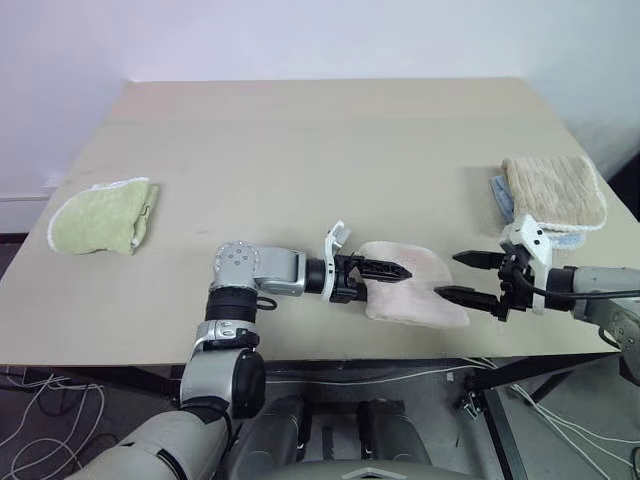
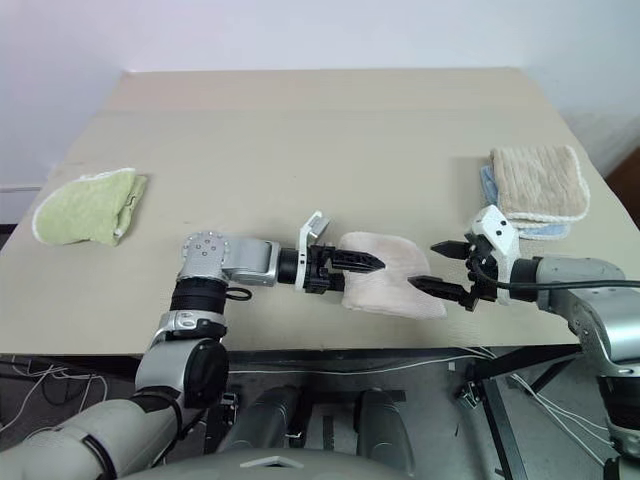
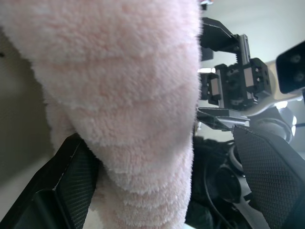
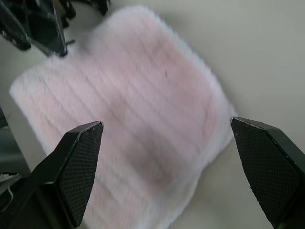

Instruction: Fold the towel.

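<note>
One folded pink towel point(image 1: 412, 285), two open grippers

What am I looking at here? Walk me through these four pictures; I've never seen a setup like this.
This is a two-armed humanoid robot at a table. Two pictures come from cameras on its head, looking down over its arms. The other two come from a camera on each wrist, looking along that gripper's black fingers.

On the table lie a folded pink towel near the front edge, a green towel on the robot's left, and a beige towel on its right, stacked on a blue cloth.

The left gripper is open, with the pink towel between its fingers. The right gripper is open beside that towel, holding nothing.
</note>
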Controlling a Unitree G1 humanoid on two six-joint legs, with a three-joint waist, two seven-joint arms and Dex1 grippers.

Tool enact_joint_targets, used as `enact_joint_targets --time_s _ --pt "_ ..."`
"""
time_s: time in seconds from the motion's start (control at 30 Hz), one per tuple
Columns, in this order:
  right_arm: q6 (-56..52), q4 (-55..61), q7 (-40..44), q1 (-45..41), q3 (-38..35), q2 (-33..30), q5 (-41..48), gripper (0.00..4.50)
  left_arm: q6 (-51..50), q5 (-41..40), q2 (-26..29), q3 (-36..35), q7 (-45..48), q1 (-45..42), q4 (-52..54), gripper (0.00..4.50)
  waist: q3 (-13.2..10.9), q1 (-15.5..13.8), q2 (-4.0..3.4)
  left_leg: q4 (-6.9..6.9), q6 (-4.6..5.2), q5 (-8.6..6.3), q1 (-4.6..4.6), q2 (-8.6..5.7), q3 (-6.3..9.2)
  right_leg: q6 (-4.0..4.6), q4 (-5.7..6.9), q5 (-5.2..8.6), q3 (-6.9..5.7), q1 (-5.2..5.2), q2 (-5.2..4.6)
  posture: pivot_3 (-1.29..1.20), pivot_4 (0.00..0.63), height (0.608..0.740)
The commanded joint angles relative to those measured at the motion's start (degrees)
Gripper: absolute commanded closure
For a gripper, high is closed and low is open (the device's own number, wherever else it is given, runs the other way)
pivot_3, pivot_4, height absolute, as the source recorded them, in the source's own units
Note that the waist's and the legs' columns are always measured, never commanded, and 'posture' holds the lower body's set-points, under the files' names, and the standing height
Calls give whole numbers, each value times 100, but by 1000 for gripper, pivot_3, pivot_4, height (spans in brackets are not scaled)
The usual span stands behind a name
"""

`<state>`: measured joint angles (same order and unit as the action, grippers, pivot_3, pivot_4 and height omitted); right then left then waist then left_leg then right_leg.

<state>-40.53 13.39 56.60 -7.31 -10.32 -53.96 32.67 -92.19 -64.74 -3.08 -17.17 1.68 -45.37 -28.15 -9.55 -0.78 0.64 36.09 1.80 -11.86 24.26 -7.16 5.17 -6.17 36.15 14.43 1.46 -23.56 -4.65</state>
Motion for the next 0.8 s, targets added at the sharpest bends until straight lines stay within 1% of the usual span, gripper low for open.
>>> enact_joint_targets --time_s 0.03,0.17,0.2,0.3,0.43,0.47,0.57,0.63,0.7,0.73,0.8 --pt "75 212 -75 7 -326 -17 53 0 -31 -47 4 24 -92 -31 22 545 0 -5 0 0 0 0 0 0 0 0 1 0 0 0 0 0 150 740" --pt "62 271 -115 123 -398 -32 34 0 -31 44 110 165 -122 33 63 1809 0 -7 0 -1 0 0 0 0 0 0 0 0 -1 0 0 0 150 740" --pt "55 277 -135 134 -413 -32 28 0 -31 65 124 192 -119 43 63 2201 0 -4 0 -1 0 0 0 0 0 0 0 0 0 -1 0 0 150 740" --pt "26 333 -203 162 -465 -35 42 0 -31 135 121 188 -106 55 42 2981 0 -1 0 -1 0 0 0 0 0 0 1 0 1 -1 0 0 150 740" --pt "7 370 -265 212 -515 -58 43 0 -31 181 127 188 -36 27 43 4305 0 -3 0 -2 0 0 0 0 0 0 1 0 0 -1 0 0 150 740" --pt "-1 390 -285 233 -540 -61 42 0 -31 177 145 167 -2 6 35 4451 0 -5 0 -2 0 0 0 0 0 0 1 0 0 -1 0 0 150 740" --pt "-19 422 -329 259 -605 -52 51 0 -31 212 183 67 86 -39 66 4451 0 0 0 -2 0 0 0 0 0 0 1 0 1 -1 0 0 150 740" --pt "-38 448 -355 265 -640 -42 66 0 107 -140 0 -621 -62 -99 -175 4451 0 -1 -1 -1 0 0 0 0 0 0 1 0 0 -2 0 0 150 740" --pt "-37 459 -386 273 -659 -25 71 0 28 -312 128 -763 62 -122 -21 4451 0 5 1 -2 0 0 0 1 0 0 1 0 0 -3 1 0 150 740" --pt "-35 462 -397 277 -666 -18 72 0 -11 -367 187 -768 117 -124 75 4451 0 6 0 -2 0 0 1 1 0 0 1 0 0 -4 1 0 150 740" --pt "-9 448 -425 264 -666 -1 59 0 -31 -629 483 -527 266 -62 309 4451 0 7 0 -5 -1 0 2 1 -1 -1 2 0 0 -8 2 0 150 740"
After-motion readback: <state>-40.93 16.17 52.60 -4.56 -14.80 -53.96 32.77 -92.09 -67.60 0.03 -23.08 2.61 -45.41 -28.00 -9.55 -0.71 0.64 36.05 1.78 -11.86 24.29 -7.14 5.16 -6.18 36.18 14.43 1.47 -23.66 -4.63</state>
